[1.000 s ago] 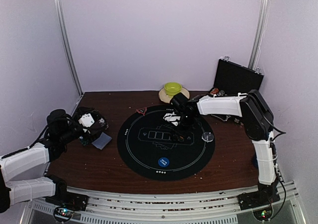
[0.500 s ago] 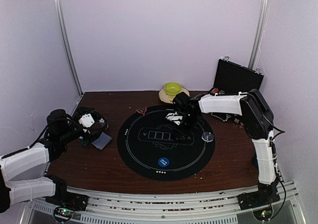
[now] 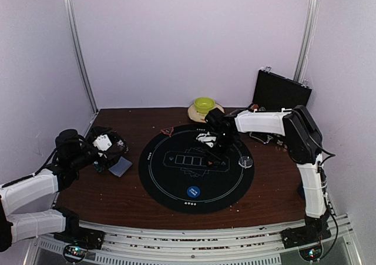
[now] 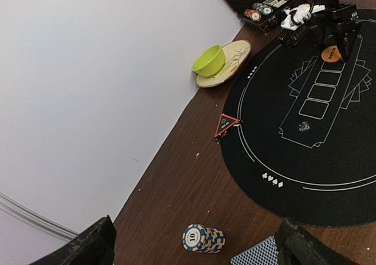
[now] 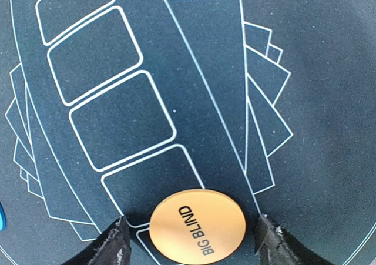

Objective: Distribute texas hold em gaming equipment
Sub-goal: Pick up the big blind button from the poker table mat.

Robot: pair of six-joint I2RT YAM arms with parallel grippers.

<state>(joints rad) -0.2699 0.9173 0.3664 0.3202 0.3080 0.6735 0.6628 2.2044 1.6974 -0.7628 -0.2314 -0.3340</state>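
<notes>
Two wide-spread fingers of the right gripper [image 5: 192,235] straddle the orange disc [image 5: 197,224], which lies flat on the mat [image 5: 294,71] mid-desk. Closing too high risks skidding over it. At the left edge, the left gripper [image 4: 197,244] gapes empty.

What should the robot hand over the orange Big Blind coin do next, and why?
Probably lift the right gripper straight up. The orange BIG BLIND disc already lies flat on the black mat, and the fingers stand open, clear of it on both sides, so it seems released.
</notes>
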